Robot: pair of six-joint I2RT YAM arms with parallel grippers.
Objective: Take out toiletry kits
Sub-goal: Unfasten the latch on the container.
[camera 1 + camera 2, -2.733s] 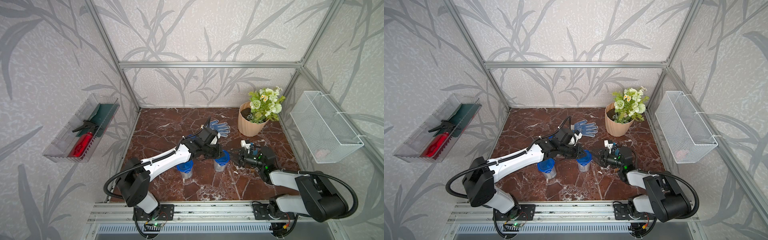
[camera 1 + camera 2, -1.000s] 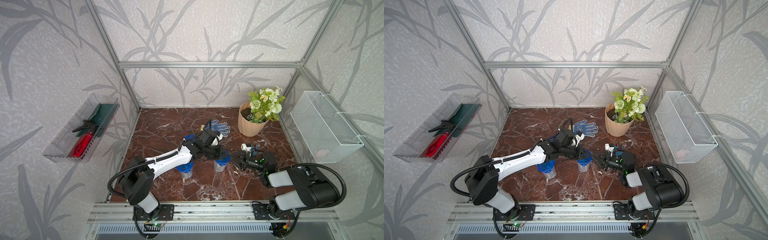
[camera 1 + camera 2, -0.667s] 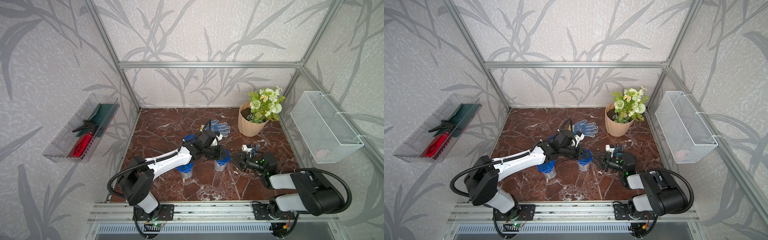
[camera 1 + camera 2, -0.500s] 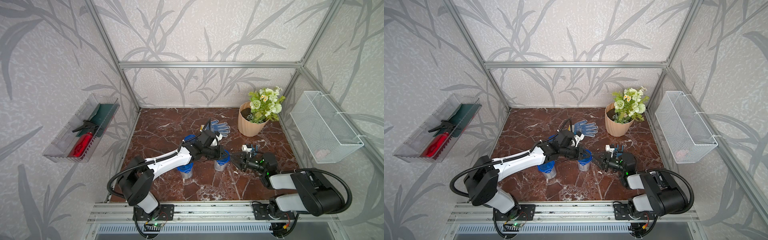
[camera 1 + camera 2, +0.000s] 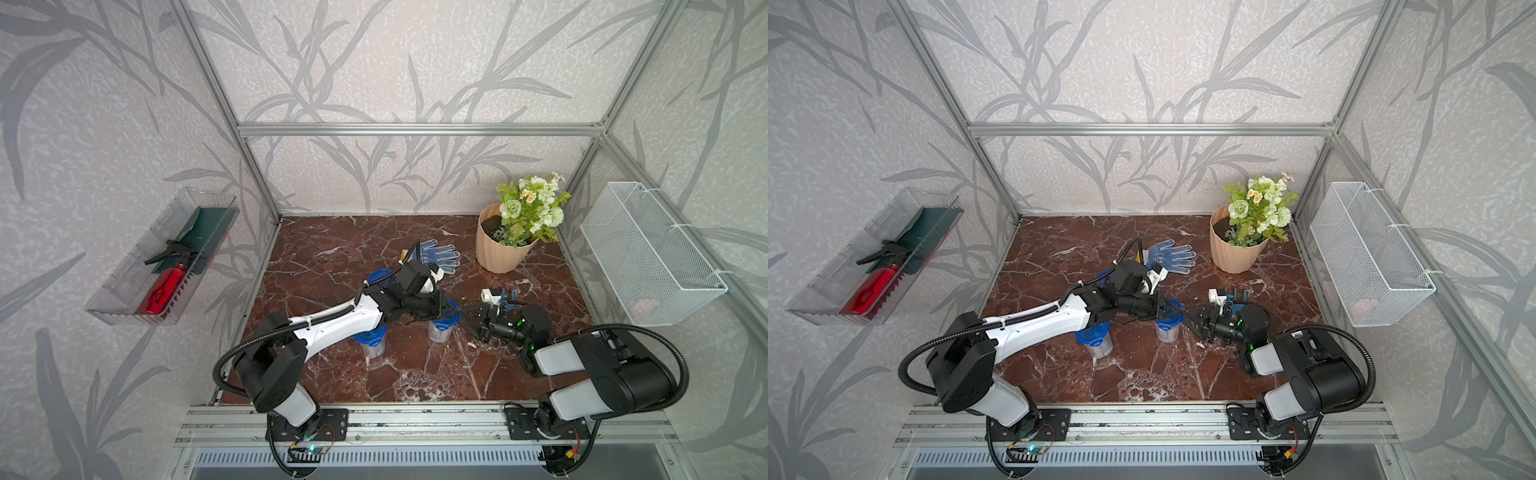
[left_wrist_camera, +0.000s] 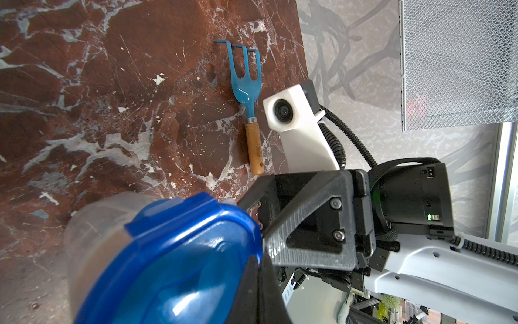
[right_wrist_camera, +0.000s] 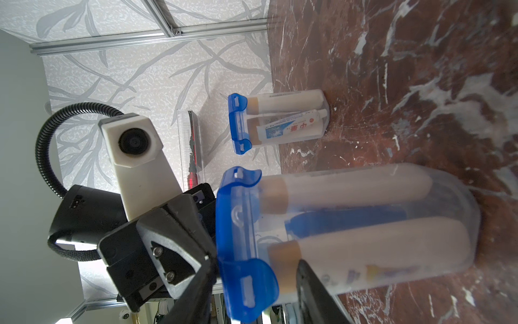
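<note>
Toiletry kit cup (image 5: 439,332) stands hemmed between closed left gripper (image 5: 449,309) and parted right gripper (image 5: 464,319); second cup (image 5: 372,345) nearby.

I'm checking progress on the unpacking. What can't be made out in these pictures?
- Rear cup: top views; left arm hides all but a lid edge.
- Left tool: right wrist view; the right tool overlaps where its tips meet the near cup's lid, so any grip is unclear.
- Pink thing in wire basket: top views; blurred by mesh.

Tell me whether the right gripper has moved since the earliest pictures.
Barely. The right gripper has stayed by the blue-lidded cup, reaching its lid.
</note>
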